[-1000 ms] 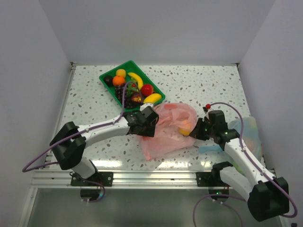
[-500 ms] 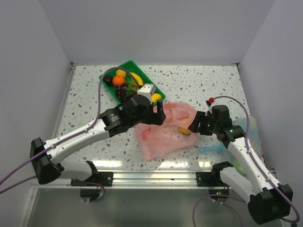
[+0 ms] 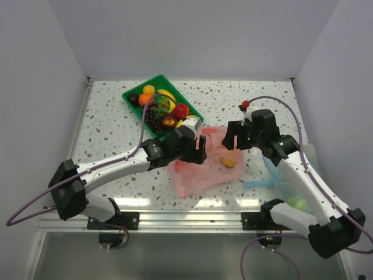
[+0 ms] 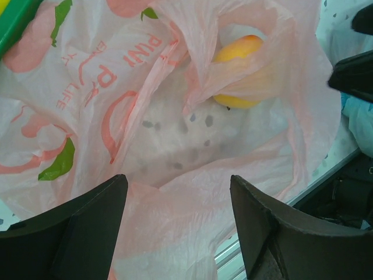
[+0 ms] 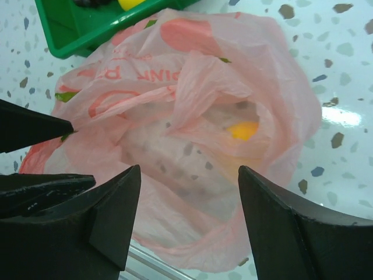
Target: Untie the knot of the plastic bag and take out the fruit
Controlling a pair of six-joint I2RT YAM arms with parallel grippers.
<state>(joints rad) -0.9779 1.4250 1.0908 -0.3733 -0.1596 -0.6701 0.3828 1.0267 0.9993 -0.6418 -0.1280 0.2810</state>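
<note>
The pink plastic bag (image 3: 201, 169) lies slack on the table in front of the green tray (image 3: 143, 85), its mouth spread open. No knot is in view. Inside it rests one yellow fruit (image 3: 228, 161), seen through the plastic in the left wrist view (image 4: 236, 70) and the right wrist view (image 5: 243, 129). My left gripper (image 3: 200, 150) hangs open over the bag's (image 4: 175, 146) left side, empty. My right gripper (image 3: 231, 140) stands open above the bag's (image 5: 192, 116) right rim, also empty. Other fruit, such as an orange (image 3: 145, 99) and a red apple (image 3: 182, 109), fills the tray.
A pale blue bag (image 3: 309, 163) lies at the right edge under the right arm. The tray's green corner (image 5: 70, 35) sits just behind the pink bag. A metal rail (image 3: 186, 219) runs along the near table edge. White walls close in three sides.
The right gripper has opened, leaving the yellow fruit in the bag, and has risen towards the back. The left arm has shifted to the right, and its gripper now hangs over the bag's left side.
</note>
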